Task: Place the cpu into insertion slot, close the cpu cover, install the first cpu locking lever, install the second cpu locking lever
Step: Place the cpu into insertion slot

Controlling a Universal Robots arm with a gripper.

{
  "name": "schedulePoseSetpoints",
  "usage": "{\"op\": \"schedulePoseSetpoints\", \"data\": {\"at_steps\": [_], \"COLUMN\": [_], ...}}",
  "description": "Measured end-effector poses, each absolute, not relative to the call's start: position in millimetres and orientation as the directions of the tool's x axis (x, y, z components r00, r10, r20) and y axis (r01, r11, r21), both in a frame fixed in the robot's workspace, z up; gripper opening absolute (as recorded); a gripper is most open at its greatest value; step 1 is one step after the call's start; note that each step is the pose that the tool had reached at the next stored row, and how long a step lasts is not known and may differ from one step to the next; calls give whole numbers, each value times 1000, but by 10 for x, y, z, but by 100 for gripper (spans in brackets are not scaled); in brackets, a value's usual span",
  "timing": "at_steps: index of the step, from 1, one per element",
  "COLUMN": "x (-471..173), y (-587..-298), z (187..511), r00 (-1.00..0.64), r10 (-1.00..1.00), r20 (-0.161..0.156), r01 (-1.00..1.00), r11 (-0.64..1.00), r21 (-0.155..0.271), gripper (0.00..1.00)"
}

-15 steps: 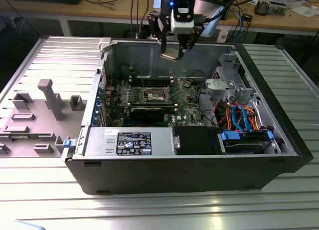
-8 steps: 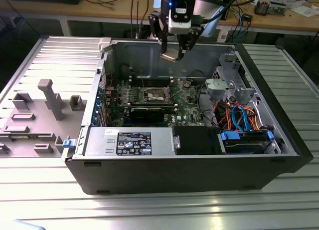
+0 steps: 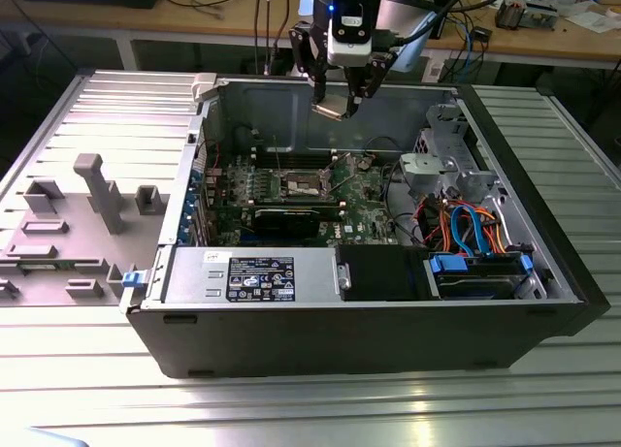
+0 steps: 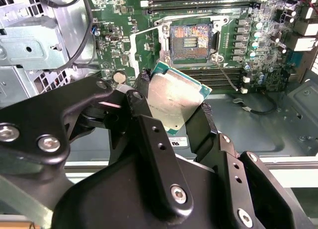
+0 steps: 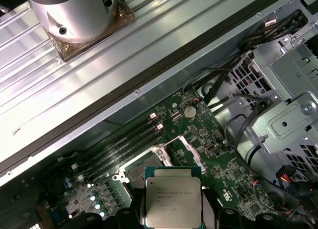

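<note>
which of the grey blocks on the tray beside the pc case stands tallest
The T-topped post at the exterior view's left: it rises well above the squat blocks around it on the tray.

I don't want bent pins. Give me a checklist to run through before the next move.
1. The cpu secure in the tool: ok, clamped at two opposite edges.
2. The insertion slot empty, pin grid exposed: ok.
3. The cpu cover swung open, off the slot: ok.
4. Chip clear of the slot: ok, held well above it.
5. Chip lined up over the slot: cannot tell.
6. Chip's orientation matched to the slot: cannot tell.
</note>
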State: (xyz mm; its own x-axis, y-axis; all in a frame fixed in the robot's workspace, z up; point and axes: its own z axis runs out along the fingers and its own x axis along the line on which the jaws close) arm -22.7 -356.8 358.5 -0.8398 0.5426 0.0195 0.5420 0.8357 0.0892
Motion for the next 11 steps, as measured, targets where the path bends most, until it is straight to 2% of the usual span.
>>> {"op": "schedulePoseSetpoints", "data": {"at_steps": [11], "x": [-227], "y": [-3570], "z": [3585], "r00": [-821], "r10": [571], "r20": [19], "r01": [570], "r11": [817], "r21": [89], "gripper": [54]}}
